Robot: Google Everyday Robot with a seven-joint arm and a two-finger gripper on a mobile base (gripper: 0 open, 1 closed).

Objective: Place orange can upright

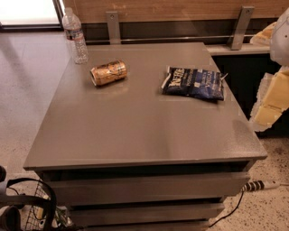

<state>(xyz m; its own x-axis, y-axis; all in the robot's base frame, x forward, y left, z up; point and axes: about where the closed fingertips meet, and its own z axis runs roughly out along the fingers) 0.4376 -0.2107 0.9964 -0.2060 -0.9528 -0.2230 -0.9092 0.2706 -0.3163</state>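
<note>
We're in what looks like an office break area: a grey counter surface on a speckled polished floor, wood-panelled wall with metal rail behind, power strip trailing; the gripper is in view at the right edge.

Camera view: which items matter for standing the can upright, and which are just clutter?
Job:
- small shiny orange-gold metal can, lying on its side on the grey table
- pincer, at the right edge of the view, beside the table

Lying about:
- clear plastic water bottle, upright at the far left corner
- dark blue chip bag, flat, right of the can
</note>
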